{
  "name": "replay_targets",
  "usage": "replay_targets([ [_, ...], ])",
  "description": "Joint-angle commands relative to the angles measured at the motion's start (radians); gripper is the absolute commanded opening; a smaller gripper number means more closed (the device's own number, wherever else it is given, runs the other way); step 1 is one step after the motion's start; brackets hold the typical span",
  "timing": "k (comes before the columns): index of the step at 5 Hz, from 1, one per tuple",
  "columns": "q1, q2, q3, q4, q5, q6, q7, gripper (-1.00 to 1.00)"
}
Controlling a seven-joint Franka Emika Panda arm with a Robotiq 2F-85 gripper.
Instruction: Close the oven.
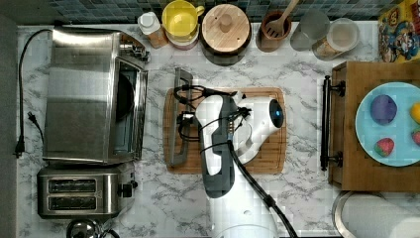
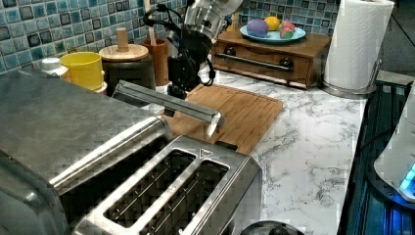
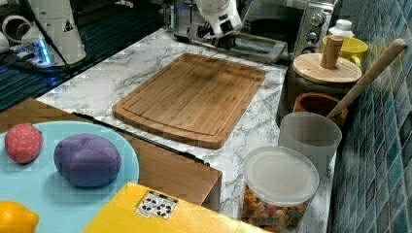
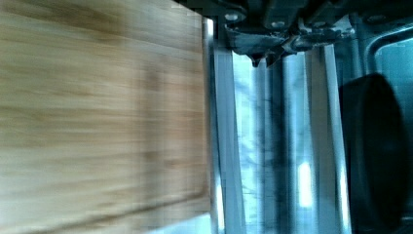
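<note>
One oven [image 1: 81,94] stands on the marble counter [image 1: 302,129] at the top view's left, beside one cutting board [image 1: 267,148]. Its glass door [image 3: 252,46] hangs open, tilted partway down, the bar handle [image 2: 169,103] over the board's edge. One gripper [image 2: 182,73] hovers just above the handle's far end; its fingers are almost together. One two-slot toaster [image 1: 79,193] sits beside the oven.
</note>
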Motion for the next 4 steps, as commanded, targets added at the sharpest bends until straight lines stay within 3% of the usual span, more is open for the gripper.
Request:
replay_targets([
  [1,0.236,-0.108,0.131,0.175,-0.464,0.217,0.591,-1.00],
  [2,0.259,-0.127,0.133,0.202,-0.627,0.252,0.753,-1.00],
  [4,0.321,-0.169,0.127,0.252,-1.114,0.273,1.211,-1.00],
])
